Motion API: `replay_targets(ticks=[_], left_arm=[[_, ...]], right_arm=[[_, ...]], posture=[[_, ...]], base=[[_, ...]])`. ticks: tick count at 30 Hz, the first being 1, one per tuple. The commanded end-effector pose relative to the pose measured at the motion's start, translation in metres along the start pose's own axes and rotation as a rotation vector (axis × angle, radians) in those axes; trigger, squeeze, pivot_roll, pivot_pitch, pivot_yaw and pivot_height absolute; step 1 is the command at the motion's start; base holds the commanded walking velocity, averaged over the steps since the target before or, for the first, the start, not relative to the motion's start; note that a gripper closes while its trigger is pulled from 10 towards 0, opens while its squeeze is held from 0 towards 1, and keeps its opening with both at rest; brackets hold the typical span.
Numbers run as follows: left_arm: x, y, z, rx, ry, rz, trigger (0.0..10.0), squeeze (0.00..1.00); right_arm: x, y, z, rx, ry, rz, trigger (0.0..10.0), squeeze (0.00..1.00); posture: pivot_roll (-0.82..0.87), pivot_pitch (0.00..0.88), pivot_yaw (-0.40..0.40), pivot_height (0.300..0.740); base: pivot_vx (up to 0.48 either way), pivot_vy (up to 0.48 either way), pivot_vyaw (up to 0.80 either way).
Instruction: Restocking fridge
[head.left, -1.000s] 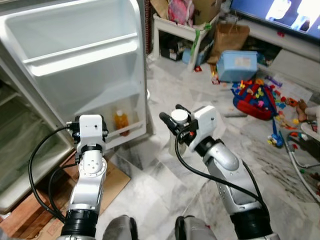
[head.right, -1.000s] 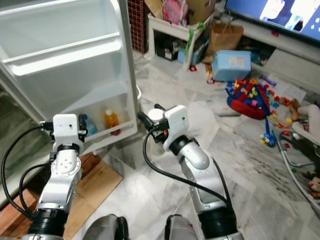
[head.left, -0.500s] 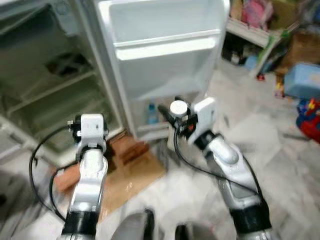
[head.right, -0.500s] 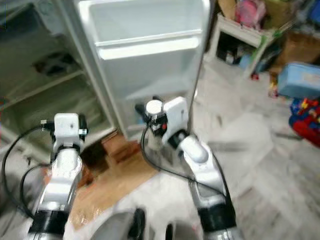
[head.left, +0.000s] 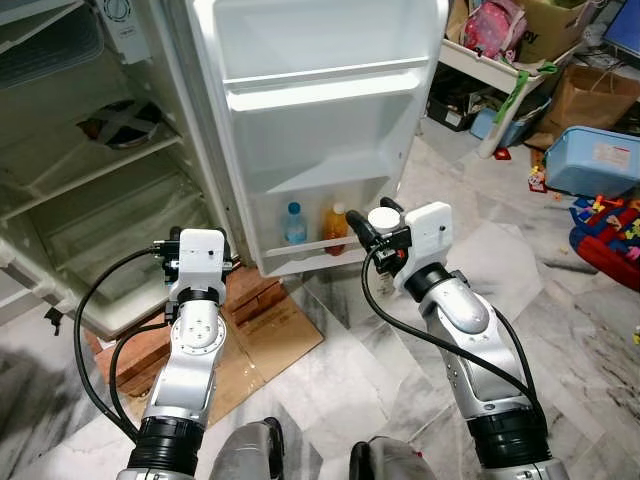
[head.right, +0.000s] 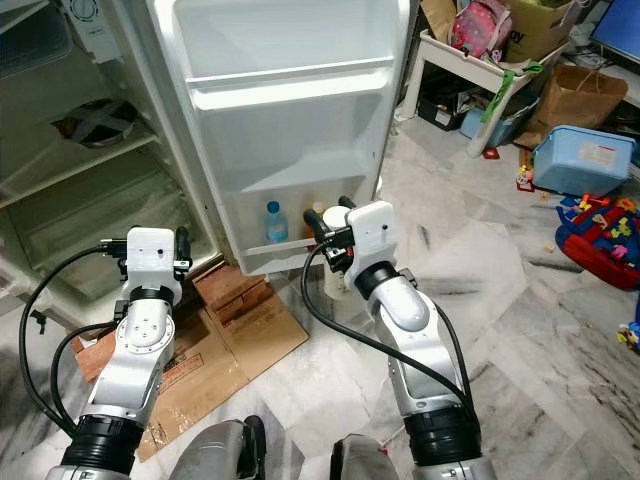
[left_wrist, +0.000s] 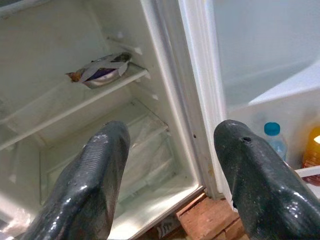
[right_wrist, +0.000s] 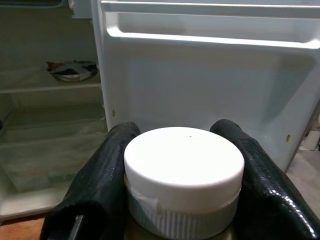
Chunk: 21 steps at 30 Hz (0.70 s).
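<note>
view has swung since a second ago: the fridge interior now sits at 10 o'clock and the open fridge door (head.left: 320, 130) at 12, where before the door filled the upper left and the toy mess took up the right. arms kept the same pose relative to the body. the right claw (head.left: 372, 228) still grips the white-capped bottle (head.left: 382, 217), cap up, fingers clamped on both sides of the cap in the right wrist view (right_wrist: 184, 167). bottle is held just in front of the door's bottom rack, near center frame. in that rack stand a water bottle with blue cap (head.left: 294, 224) and an orange juice bottle (head.left: 336, 226), side by side, juice toward 3 o'clock of the water.

left claw (left_wrist: 170, 185) is apart and holds nothing, fingers (left_wrist: 95, 175) spread wide, pointing at the fridge cavity. on a fridge shelf (head.left: 90, 165) at 10 o'clock lies a foil-covered dish (head.left: 118, 120). flattened cardboard (head.left: 250, 340) and a brick (head.left: 255, 295) lie on the marble floor (head.left: 560, 290) under the door at 7 o'clock. at 2 o'clock: blue plastic box (head.left: 598, 160), brown paper bag (head.left: 595, 90), white low shelf (head.left: 490, 70), colourful toys (head.left: 605, 225).
</note>
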<state>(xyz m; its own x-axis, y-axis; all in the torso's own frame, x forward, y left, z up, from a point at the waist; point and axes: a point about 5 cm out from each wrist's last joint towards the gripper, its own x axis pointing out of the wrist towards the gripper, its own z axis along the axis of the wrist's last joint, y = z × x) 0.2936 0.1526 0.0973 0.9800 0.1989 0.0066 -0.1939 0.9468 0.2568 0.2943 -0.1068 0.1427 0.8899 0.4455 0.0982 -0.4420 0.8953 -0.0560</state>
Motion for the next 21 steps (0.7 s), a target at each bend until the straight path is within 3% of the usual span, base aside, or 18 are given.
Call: replay_targets(ticks=[1, 6, 14, 21], left_arm=[[-0.001, 0.003, -0.001, 0.005, -0.007, -0.007, 10.0, 0.0], [0.001, 0.004, 0.0, 0.009, -0.012, -0.01, 10.0, 0.0], [0.001, 0.003, -0.001, 0.014, -0.006, 0.0, 10.0, 0.0], [0.0, 0.004, -0.002, 0.025, 0.0, 0.012, 10.0, 0.0]], right_arm=[[0.003, -0.001, 0.006, -0.011, -0.031, -0.005, 10.0, 0.0], [0.003, 0.003, 0.01, 0.015, -0.066, 0.012, 10.0, 0.0], [0.012, 0.012, 0.031, 0.012, -0.143, 0.089, 10.0, 0.0], [0.014, 0.011, 0.032, 0.0, -0.147, 0.097, 10.0, 0.0]], posture=[[-0.04, 0.115, 0.014, 0.74], [-0.03, 0.112, 0.015, 0.74], [-0.03, 0.104, 0.011, 0.74], [-0.03, 0.104, 0.006, 0.74]], base=[[0.0, 0.0, 0.0], [0.0, 0.0, 0.0], [0.306, -0.327, 0.0], [0.278, -0.387, 0.0]])
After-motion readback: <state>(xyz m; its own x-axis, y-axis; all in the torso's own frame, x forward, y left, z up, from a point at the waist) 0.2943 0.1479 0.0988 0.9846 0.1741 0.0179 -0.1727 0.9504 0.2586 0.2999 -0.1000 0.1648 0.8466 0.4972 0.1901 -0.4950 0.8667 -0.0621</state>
